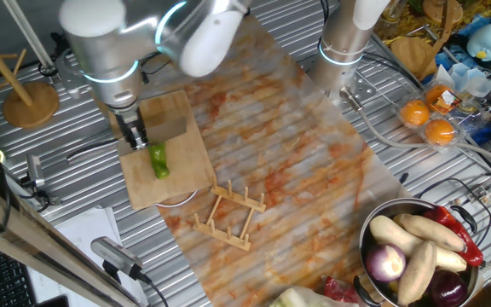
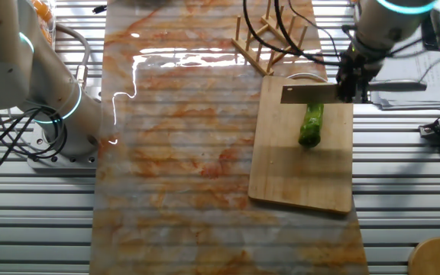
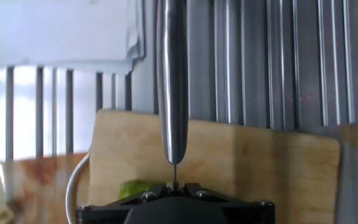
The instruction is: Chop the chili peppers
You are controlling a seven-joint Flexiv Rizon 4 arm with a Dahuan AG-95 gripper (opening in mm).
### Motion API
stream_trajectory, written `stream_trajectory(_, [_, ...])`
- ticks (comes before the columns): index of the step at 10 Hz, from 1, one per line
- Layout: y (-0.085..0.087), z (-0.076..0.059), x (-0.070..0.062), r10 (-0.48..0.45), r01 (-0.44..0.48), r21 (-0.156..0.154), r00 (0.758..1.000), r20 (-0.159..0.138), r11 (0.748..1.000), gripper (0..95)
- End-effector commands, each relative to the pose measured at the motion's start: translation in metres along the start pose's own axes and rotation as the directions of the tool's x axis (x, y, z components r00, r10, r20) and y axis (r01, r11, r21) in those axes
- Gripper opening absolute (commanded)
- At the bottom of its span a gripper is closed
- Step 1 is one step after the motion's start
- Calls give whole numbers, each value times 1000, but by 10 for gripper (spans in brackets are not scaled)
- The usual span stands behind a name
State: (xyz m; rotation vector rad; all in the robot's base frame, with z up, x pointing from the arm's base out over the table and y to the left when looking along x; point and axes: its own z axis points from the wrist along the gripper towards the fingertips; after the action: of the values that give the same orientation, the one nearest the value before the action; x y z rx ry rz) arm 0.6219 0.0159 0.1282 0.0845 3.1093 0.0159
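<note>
A slatted metal table [image 2: 205, 244] under a stained plastic sheet [image 2: 182, 153] fills my screens, and on the sheet sits the wooden cutting board [image 2: 296, 179] I am working over. My end effector [image 2: 350, 76] is clamped shut on the base of a cleaver's blade, with the flat blade reaching out sideways from the fingers above the board's far end. The green chili pepper [image 2: 311, 124] lies on the board just below the blade. In the other fixed view it runs away from the blade toward the board's middle, so its long axis sits roughly crosswise to the cutting edge; that crossing is what the chop depends on. In the hand view I look straight along the knife's spine [image 3: 172, 81], and only a sliver of green shows low and left of the blade line [image 3: 138, 186]. I judge the blade is over the pepper's near end, not its middle. From these views I cannot tell whether the edge touches the skin or hangs just above it. The pepper looks whole, so I take it no cut is made yet
</note>
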Motion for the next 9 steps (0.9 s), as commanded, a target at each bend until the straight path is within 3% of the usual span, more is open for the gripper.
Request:
stream_trajectory(1, [10,15,6,-32,32,-21,999,-9,999,0])
stream_trajectory(3, [20,29,18,-26,26,-6,1000,-2,1000,0])
stream_trajectory(9, [18,39,25,-28,28,3,1000,-3,1000,0])
